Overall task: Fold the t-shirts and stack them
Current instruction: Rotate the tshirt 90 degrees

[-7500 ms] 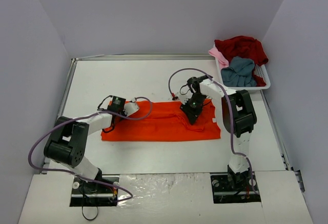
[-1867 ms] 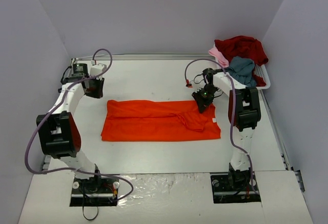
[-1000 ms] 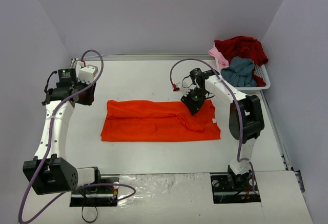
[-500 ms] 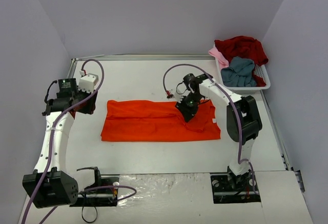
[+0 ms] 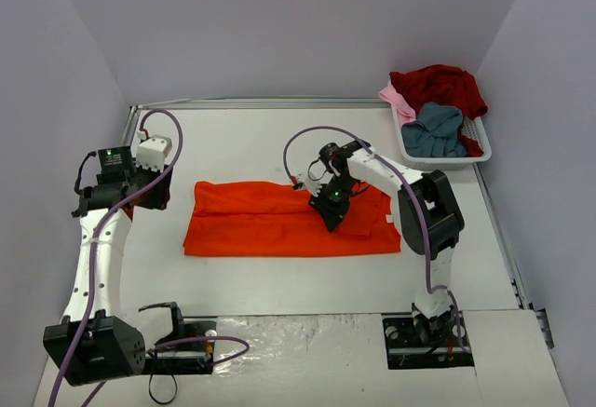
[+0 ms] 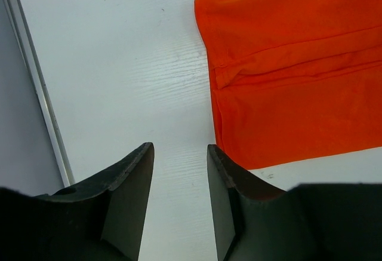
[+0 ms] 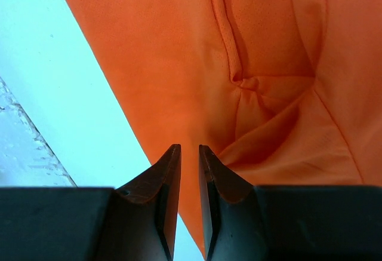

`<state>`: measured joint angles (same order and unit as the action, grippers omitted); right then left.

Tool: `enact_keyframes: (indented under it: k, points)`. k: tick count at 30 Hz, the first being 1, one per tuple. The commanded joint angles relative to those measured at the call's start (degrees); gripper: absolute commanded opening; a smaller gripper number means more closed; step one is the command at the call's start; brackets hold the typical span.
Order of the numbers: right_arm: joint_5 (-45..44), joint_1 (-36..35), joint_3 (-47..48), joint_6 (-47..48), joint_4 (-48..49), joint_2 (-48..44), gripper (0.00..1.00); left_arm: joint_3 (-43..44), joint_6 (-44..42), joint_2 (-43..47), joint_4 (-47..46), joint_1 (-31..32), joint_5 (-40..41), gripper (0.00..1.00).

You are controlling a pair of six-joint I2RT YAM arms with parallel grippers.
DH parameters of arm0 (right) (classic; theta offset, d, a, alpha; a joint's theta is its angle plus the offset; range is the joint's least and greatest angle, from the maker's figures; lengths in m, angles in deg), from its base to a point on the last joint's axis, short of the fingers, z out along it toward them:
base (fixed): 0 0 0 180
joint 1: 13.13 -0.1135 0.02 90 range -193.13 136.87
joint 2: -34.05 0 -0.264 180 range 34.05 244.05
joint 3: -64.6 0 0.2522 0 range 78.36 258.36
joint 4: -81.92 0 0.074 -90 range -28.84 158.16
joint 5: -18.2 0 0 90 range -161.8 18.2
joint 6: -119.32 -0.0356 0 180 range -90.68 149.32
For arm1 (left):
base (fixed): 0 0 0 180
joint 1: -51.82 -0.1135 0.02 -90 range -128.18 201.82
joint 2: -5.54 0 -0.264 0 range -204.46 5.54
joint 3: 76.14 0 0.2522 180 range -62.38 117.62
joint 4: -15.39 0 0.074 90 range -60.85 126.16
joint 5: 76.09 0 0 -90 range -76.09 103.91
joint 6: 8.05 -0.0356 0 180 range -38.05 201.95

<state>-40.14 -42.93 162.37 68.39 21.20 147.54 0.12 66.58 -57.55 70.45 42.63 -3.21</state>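
Note:
The bright orange-red t-shirt point(image 5: 270, 221) lies flat on the white table as a long folded band; it also shows in the left wrist view point(image 6: 298, 76) and the right wrist view point(image 7: 197, 46). My left gripper point(image 5: 152, 193) point(image 6: 179, 147) is open and empty over bare table, just left of the shirt's left end. My right gripper point(image 5: 331, 214) point(image 7: 189, 147) hovers over the shirt's right-centre, near a puckered seam fold point(image 7: 248, 85), its jaws a narrow gap apart with nothing between them. Dark red point(image 5: 438, 86), grey-blue point(image 5: 433, 132) and pale pink point(image 5: 399, 100) shirts lie in the basket.
The white slatted basket point(image 5: 481, 137) stands at the back right against the wall. A metal rail point(image 6: 36, 94) runs along the table's left edge, close to my left gripper. Grey walls enclose the table on three sides.
My right gripper has moved left along the shirt from its right end toward the middle. My left arm, earlier on the shirt, swung off to the far left and rose well up.

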Motion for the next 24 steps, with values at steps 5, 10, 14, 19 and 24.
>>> enact_keyframes:
  k: [5,10,14,19,24]
  points:
    - [0.0,-0.3,2.0,0.1,-2.8,2.7,0.17,0.3,0.3,1.3,-0.8,-0.7,-1.7,0.4]
    - [-0.2,-0.3,2.6,0.0,-2.8,2.9,0.18,0.3,0.3,1.3,-0.8,-0.7,-1.9,0.4]
    - [-0.1,-0.3,2.5,0.0,-2.8,2.4,0.18,0.3,0.4,1.4,-1.0,-0.7,-2.0,0.4]
    - [-0.2,0.0,2.2,0.1,-2.9,1.8,0.18,0.1,0.5,1.8,-1.0,-0.9,-2.5,0.41]
    - [-0.1,0.2,2.0,0.0,-3.0,0.3,0.18,0.0,0.7,1.9,-1.0,-1.4,-2.8,0.41]
